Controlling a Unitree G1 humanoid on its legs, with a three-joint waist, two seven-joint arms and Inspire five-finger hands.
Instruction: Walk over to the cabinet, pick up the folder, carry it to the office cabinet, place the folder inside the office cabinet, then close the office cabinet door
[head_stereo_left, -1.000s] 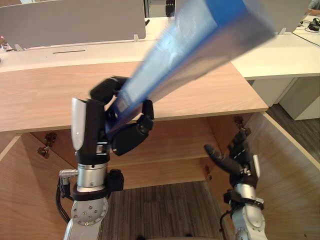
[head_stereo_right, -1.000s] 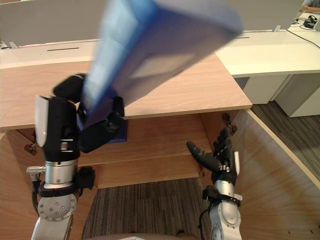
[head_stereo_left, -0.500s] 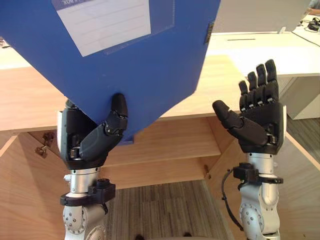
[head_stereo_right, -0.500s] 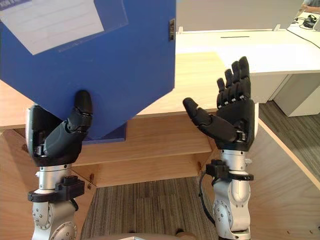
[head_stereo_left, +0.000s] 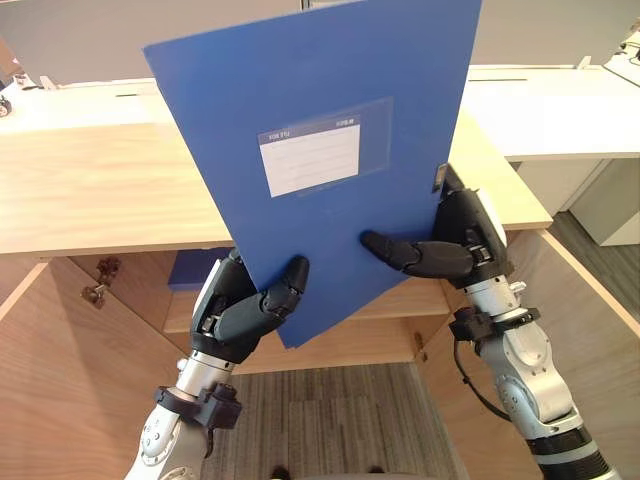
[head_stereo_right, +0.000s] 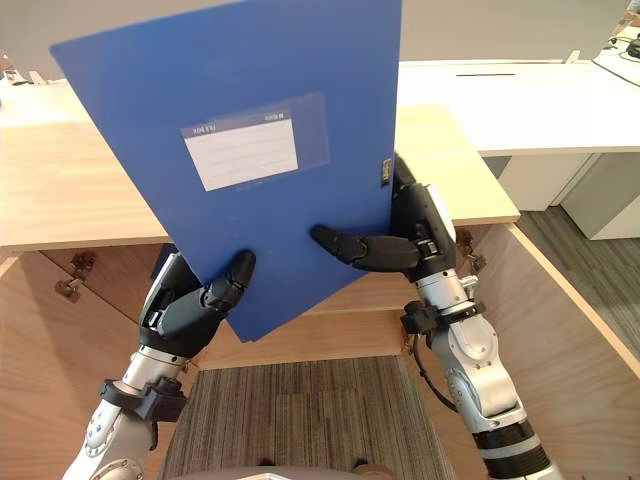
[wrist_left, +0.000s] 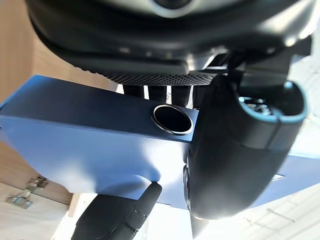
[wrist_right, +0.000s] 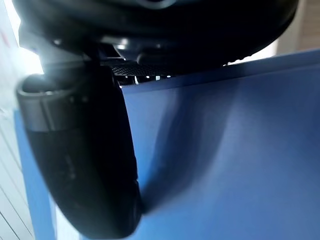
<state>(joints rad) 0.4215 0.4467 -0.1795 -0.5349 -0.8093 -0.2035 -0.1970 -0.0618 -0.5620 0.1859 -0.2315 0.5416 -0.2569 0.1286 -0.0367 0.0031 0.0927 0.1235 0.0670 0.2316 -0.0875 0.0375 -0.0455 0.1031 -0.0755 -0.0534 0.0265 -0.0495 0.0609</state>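
Cabinet (head_stereo_left: 100, 190) behind; folder (head_stereo_left: 330, 100) long axis approx. vertical; L hand (head_stereo_left: 245, 310), R hand (head_stereo_left: 450, 252) fingers pinch it.

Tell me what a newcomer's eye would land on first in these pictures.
The big flat blue folder with a white label, held up tilted mid-view. The dark left hand pinches its lower corner and the dark right hand its right edge. Behind it stands the light wooden cabinet with both doors swung open.
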